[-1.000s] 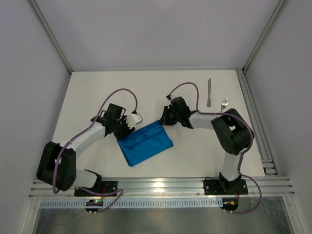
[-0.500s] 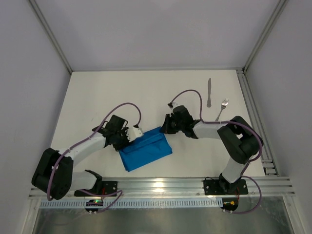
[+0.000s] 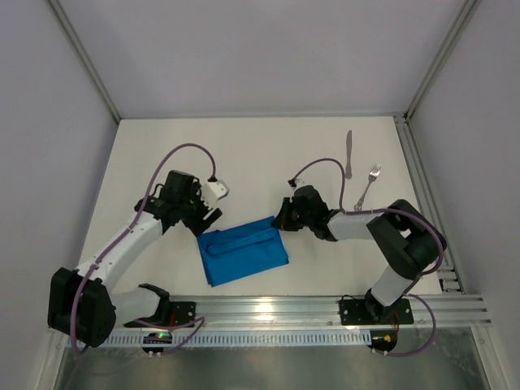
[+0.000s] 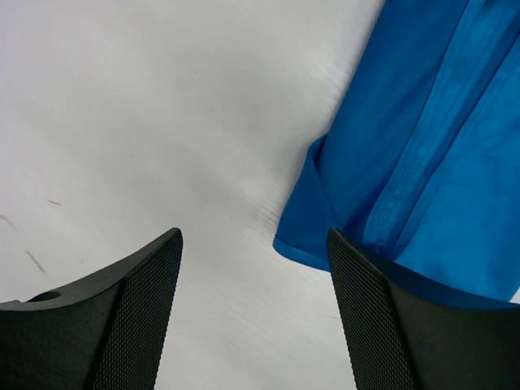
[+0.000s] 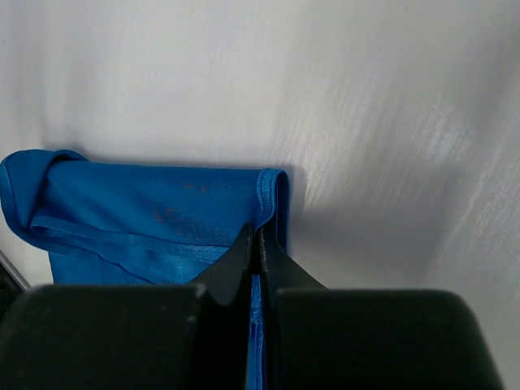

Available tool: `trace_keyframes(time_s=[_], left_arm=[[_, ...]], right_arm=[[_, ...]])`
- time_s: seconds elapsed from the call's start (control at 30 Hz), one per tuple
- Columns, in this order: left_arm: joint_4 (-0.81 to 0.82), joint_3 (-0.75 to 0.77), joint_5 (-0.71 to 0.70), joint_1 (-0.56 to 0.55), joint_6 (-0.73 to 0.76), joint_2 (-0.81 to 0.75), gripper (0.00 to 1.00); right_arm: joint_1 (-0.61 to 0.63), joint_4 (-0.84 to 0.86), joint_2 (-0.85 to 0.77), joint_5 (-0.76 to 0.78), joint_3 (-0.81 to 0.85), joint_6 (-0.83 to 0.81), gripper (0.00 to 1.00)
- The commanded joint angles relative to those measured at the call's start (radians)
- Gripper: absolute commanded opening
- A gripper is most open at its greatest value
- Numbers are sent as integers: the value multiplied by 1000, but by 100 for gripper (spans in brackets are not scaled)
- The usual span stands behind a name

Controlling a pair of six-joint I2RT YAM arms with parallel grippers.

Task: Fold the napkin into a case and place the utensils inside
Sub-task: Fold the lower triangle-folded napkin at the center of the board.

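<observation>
Two risks from here. Right gripper (image 5: 254, 236) was pressed together on the right hem of the napkin (image 3: 242, 250), thin cloth nipped between the tips. Left gripper (image 4: 253, 240) was spread wide over the cloth's left corner, gripping nothing. So one end was pinned and the other free. Any pull from the right would likely drag the whole bundle across the table (image 3: 244, 154) instead of tightening the fold, since the cloth looked thin and slick and the top smooth. Second: the layers lay loose and the left corner curled, so a lift at the hem could peel the fold open and lose the pocket.

Napkin sat folded to a rough rectangle near centre, slightly skewed, between the two wrists. Knife (image 3: 348, 154) and fork (image 3: 370, 180) lay far right, well apart from it. Couldn't see a pocket mouth.

Surface: plain white, matte, faint scuffs near the left fingers. Room: grey walls (image 3: 260, 49) on three sides, aluminium rails (image 3: 268, 307) along the near and right edges.
</observation>
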Motion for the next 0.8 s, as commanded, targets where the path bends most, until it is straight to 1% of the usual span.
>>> trace_keyframes(time_s=[0.0,0.03,0.1,0.2,0.3,0.33,0.4,0.43,0.47,0.5,0.57,0.6,0.63,0.7,0.77], left_arm=[[-131,6,-12,3,-53,85,74],[-139,5,-39,3,-49,116,76],[-143,3,-47,8,-46,197,77],[-82,-12,-58,17,-39,268,77],[-73,-7,-21,20,-33,331,71],[-86,-4,-4,20,-22,340,66],[-97,-6,34,20,-7,349,59],[-103,-7,48,20,0,349,46],[-106,-9,57,20,18,349,39],[-108,-13,66,20,24,349,28],[-96,-15,77,20,38,348,17],[-84,-17,76,20,40,348,3],[-67,-15,73,20,40,348,0],[10,-9,50,23,37,355,0],[59,28,34,31,35,383,0]], right_arm=[[26,50,-52,66,-20,18,4],[29,50,-52,68,-20,17,4],[37,52,-40,66,-20,15,4],[40,72,-30,69,-31,27,4],[40,82,-27,72,-42,32,4],[40,84,-29,80,-43,36,4],[40,89,-30,82,-45,41,4],[40,92,-30,85,-48,46,4],[41,95,-27,86,-47,46,4],[42,101,-26,88,-45,47,4],[42,107,-18,95,-39,49,4],[42,109,-14,100,-33,49,4],[42,110,-1,102,-28,49,4],[35,101,15,109,7,46,4],[11,96,52,85,55,49,4]])
